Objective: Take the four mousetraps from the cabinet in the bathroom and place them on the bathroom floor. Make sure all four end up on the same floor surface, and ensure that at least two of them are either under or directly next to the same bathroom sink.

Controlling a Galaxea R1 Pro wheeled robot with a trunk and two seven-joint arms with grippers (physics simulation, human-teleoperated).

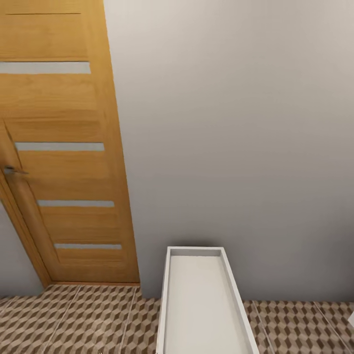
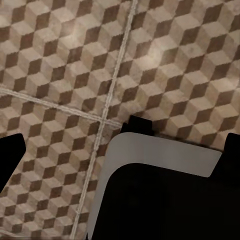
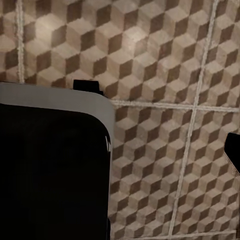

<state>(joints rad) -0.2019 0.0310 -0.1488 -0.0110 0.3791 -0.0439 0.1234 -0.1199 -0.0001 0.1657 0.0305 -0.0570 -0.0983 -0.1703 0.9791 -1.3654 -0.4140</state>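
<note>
A: Door (image 1: 64, 147) of orange-brown wood with pale slats, set in grey wall (image 1: 236, 123). White open-topped trough-like unit (image 1: 201, 305) stands against that wall, just beside the door's foot. Bathroom floor (image 1: 88, 319) runs along both sides of the white unit, cube-pattern tiles, pale grout.

B: Mousetraps? Cabinet?

A: None to log here. From this, I judge the step in hand is travel or search, robot facing a wall with a door.

B: Pincers?

A: Left pincer (image 2: 120, 145): dark finger tips at the frame edges, well apart as far as I can judge, nothing between them but floor tile and a grey-edged black body (image 2: 160, 195), likely the robot's own base. Right pincer (image 3: 235, 150): one dark tip at the frame edge, the other hidden. Cannot tell how wide it stands. No trap seen in it.

B: Next move?

A: Judgement only: turn base or head away from the door until the cabinet comes into view, then approach and open a drawer.
</note>
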